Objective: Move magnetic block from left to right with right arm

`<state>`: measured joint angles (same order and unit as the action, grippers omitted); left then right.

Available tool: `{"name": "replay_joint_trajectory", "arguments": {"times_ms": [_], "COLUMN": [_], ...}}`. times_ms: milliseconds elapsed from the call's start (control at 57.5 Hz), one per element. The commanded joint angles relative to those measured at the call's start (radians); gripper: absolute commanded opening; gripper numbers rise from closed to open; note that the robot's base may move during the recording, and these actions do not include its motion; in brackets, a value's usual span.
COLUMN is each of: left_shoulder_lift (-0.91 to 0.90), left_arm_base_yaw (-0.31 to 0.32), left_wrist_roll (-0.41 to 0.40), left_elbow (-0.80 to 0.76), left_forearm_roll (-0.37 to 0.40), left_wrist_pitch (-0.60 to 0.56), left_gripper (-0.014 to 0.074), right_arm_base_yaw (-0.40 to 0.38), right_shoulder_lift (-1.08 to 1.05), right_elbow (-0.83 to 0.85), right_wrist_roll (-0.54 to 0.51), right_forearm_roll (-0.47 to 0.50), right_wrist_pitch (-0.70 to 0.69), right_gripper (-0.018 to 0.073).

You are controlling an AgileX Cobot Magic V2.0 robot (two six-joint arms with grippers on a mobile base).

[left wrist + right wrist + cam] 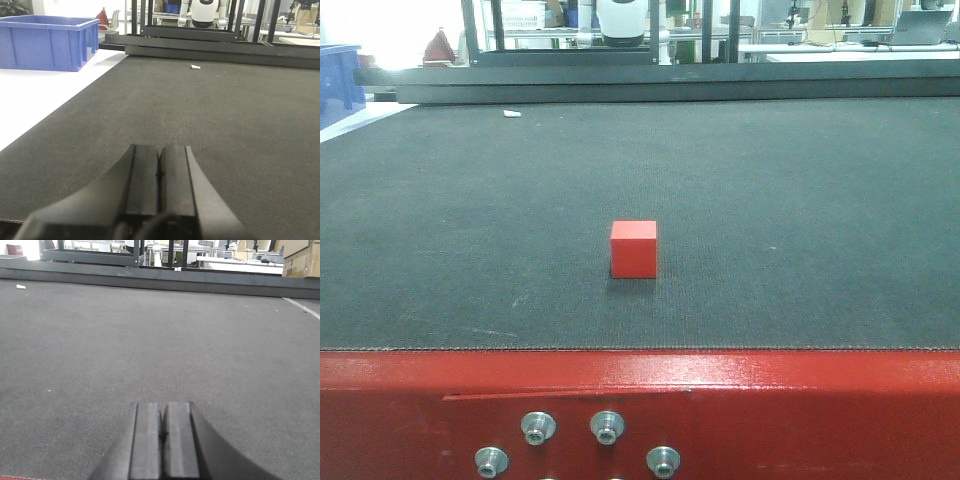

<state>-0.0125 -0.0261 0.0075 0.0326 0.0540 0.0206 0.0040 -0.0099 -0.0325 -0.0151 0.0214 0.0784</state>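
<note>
The magnetic block [634, 249], a small plain red cube, rests alone on the dark mat near the middle of the front view, a little toward the near edge. Neither gripper shows in that view. In the left wrist view my left gripper [160, 148] is shut, its two dark pads pressed together with nothing between them, well above the mat. In the right wrist view my right gripper [162, 405] is shut too, empty, over bare mat. The block appears in neither wrist view.
A blue crate [50, 41] stands on the white surface off the mat's left edge. A small white scrap [511, 114] lies far back left. A dark raised rail [670, 85] bounds the mat's far side; a red metal frame [770, 410] with bolts runs along the near edge.
</note>
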Motion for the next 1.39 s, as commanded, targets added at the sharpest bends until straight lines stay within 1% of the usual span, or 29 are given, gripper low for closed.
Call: {"name": "replay_joint_trajectory", "arguments": {"times_ms": [0, 679, 818, 922, 1044, 1183, 1323, 1375], "left_shoulder_lift": [-0.013, -0.013, -0.013, -0.013, -0.013, -0.013, -0.013, -0.013], "left_arm_base_yaw": [0.007, 0.007, 0.007, 0.007, 0.007, 0.007, 0.007, 0.007], "left_wrist_roll": [-0.007, -0.007, -0.007, -0.007, -0.007, -0.007, -0.007, -0.007], "left_elbow": [0.008, 0.008, 0.008, 0.008, 0.008, 0.008, 0.008, 0.008], "left_forearm_roll": [0.003, 0.003, 0.003, 0.003, 0.003, 0.003, 0.003, 0.003], "left_wrist_pitch": [-0.081, -0.081, -0.081, -0.081, -0.081, -0.081, -0.081, -0.081], "left_gripper": [-0.0126, -0.0126, -0.0126, -0.0126, -0.0126, -0.0126, -0.0126, -0.0126], "right_arm_base_yaw": [-0.002, -0.002, -0.002, -0.002, -0.002, -0.002, -0.002, -0.002], "right_shoulder_lift": [-0.022, -0.022, -0.022, -0.006, 0.059, 0.175, 0.314, 0.364], "right_elbow": [0.002, 0.002, 0.008, 0.066, 0.162, 0.269, 0.364, 0.394], "right_wrist_roll": [-0.007, -0.007, -0.007, -0.007, -0.007, -0.007, -0.007, -0.007], "right_forearm_roll": [-0.009, -0.009, -0.009, -0.013, -0.030, -0.072, -0.083, -0.106], "right_wrist_pitch": [-0.085, -0.085, -0.136, -0.073, 0.014, 0.021, 0.037, 0.049], "right_gripper": [0.0057, 0.0057, 0.0057, 0.0057, 0.0057, 0.0057, 0.0057, 0.0057]}}
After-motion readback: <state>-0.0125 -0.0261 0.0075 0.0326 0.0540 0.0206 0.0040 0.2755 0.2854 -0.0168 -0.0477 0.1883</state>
